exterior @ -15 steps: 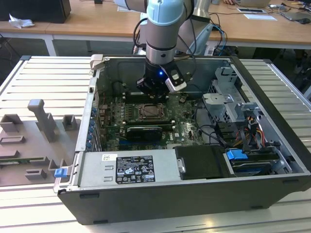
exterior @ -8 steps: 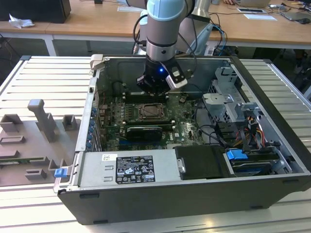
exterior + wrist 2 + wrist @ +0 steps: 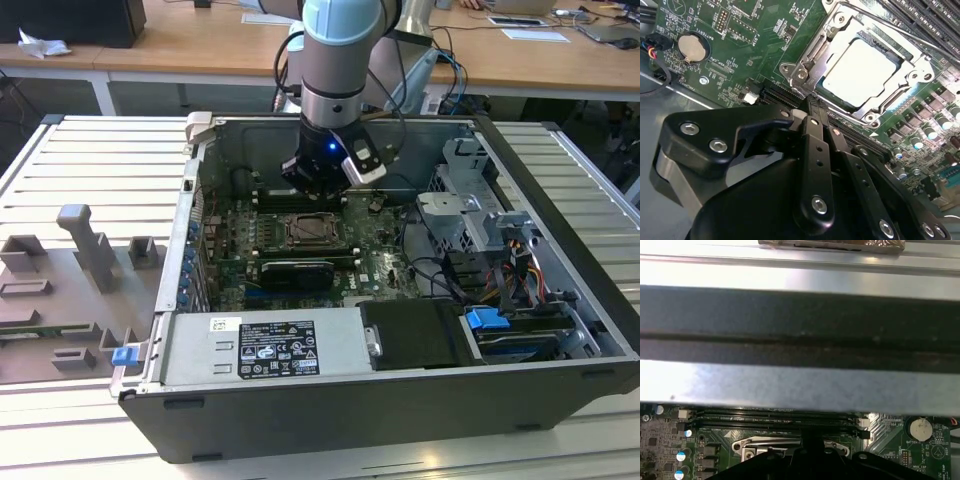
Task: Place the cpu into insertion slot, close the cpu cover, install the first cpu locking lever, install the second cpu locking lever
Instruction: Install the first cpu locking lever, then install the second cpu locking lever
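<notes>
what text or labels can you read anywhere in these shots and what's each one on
None can be read for certain.
Large black label on the grey box at the case front: white print and symbols, too small.
White sticker beside it: too small.
Green motherboard in the second wrist view: white lettering, too blurred.
Coin battery: no marking legible.
cpu: bright face, no text visible.

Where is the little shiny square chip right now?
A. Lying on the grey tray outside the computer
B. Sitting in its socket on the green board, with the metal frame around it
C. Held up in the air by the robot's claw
B: in the second wrist view the cpu lies flat in the insertion slot, with the cpu cover framing it.
</notes>
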Controlling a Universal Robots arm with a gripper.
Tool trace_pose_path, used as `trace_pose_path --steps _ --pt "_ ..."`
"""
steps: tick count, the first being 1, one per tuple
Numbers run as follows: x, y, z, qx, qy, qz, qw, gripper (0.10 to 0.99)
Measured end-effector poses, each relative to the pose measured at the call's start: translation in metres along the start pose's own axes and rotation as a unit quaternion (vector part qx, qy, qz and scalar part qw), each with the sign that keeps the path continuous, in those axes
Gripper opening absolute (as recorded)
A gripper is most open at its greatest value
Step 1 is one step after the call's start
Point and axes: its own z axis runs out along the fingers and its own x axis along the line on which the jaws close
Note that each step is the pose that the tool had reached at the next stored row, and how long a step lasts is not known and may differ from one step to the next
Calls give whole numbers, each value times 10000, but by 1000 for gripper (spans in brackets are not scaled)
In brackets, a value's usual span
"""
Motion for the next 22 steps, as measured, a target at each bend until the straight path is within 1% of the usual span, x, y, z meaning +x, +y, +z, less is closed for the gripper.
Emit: trace_pose_path --steps 7,13,19,20,21,22 --pt "1 -17 -2 0 0 0 10000 106" --pt "2 -55 -6 0 0 0 10000 106" --pt "3 -77 -10 1 0 0 10000 106" --pt "3 -75 -28 0 0 0 10000 106" --pt "1 -65 -125 1 0 0 10000 106" --pt "1 -77 -145 0 0 -1 10000 106"
